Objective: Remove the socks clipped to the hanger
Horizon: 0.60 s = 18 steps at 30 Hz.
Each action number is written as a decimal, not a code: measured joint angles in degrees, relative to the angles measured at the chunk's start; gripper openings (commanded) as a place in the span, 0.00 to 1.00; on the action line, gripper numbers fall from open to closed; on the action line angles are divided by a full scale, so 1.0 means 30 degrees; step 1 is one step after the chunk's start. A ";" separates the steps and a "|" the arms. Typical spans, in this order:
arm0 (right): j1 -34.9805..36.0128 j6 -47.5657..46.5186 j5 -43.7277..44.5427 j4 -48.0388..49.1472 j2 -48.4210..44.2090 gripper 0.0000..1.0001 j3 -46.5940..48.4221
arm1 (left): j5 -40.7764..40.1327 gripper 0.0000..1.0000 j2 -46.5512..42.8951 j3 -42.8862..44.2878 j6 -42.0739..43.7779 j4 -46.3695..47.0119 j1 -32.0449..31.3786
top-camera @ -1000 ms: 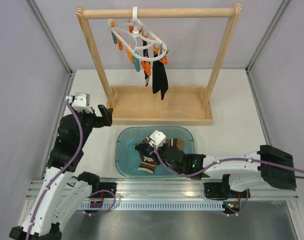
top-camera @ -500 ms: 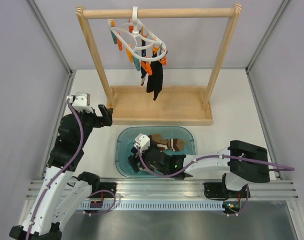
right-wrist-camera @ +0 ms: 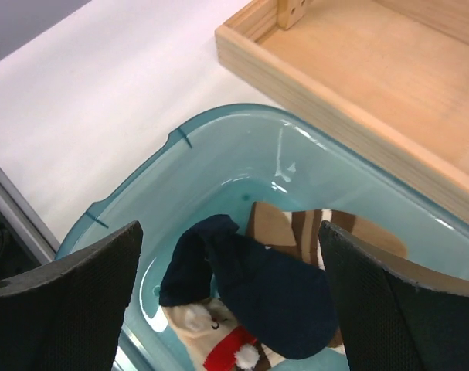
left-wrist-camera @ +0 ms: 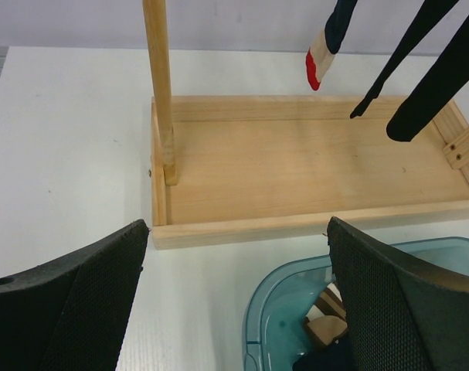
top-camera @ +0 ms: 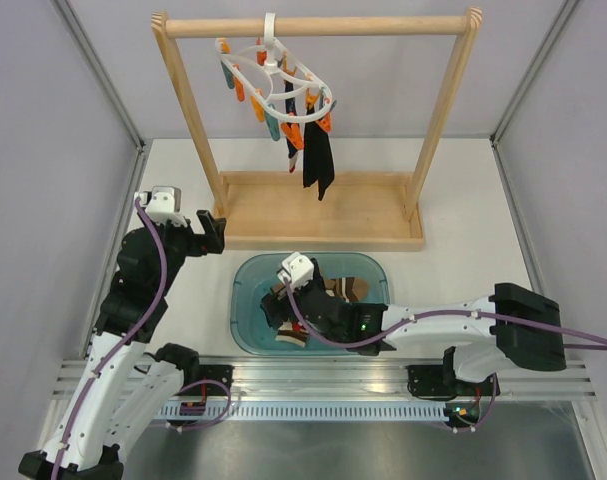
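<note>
Socks [top-camera: 318, 160] hang clipped to the hanger [top-camera: 271, 63], beyond the tub [top-camera: 240, 300]; others lie inside the tub. Right gripper [right-wrist-camera: 231, 303] hovers over the tub, wide, empty. Left gripper [left-wrist-camera: 234, 297], wide and empty, sits left of the tub.

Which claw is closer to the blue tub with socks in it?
Right. The right claw hangs open over the teal tub; the left claw is outside it, by the wooden rack.

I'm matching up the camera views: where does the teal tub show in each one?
Top external: teal tub, lower centre.
Left wrist: teal tub at the bottom edge, right of centre.
Right wrist: teal tub fills the middle.
Shared landmark: the wooden base tray just beyond it.
</note>
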 measured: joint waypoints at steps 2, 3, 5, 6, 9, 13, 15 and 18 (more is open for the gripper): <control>-0.0255 0.0044 0.0233 -0.0080 -0.0612 0.98 -0.0153 | 0.0007 1.00 0.0000 0.0007 -0.0007 0.0007 0.0000; -0.0495 0.0168 0.0270 -0.0117 -0.0860 0.98 -0.0277 | 0.0015 1.00 0.0000 0.0007 -0.0007 0.0000 0.0000; -0.1268 0.0576 0.0117 0.0066 -0.1348 0.98 -0.0816 | 0.0022 1.00 0.0000 0.0000 -0.0007 0.0000 0.0000; -0.1770 0.0794 0.0036 0.0204 -0.1625 0.98 -0.1246 | 0.0022 1.00 0.0000 0.0007 -0.0007 0.0000 0.0000; -0.3191 0.1209 -0.0350 0.0481 -0.2397 0.98 -0.2667 | 0.0051 1.00 0.0007 0.0000 -0.0007 0.0000 0.0000; -0.4422 0.1005 -0.0699 0.0444 -0.3045 0.98 -0.3191 | 0.0182 1.00 0.0036 0.0000 -0.0007 0.0000 0.0000; -0.4983 0.0583 -0.0889 0.0488 -0.3708 0.98 -0.3191 | 0.0189 1.00 0.0066 0.0007 -0.0007 0.0000 0.0000; -0.6251 -0.0058 -0.1180 0.0794 -0.4772 0.98 -0.3162 | 0.0189 1.00 0.0080 0.0007 -0.0007 0.0000 0.0000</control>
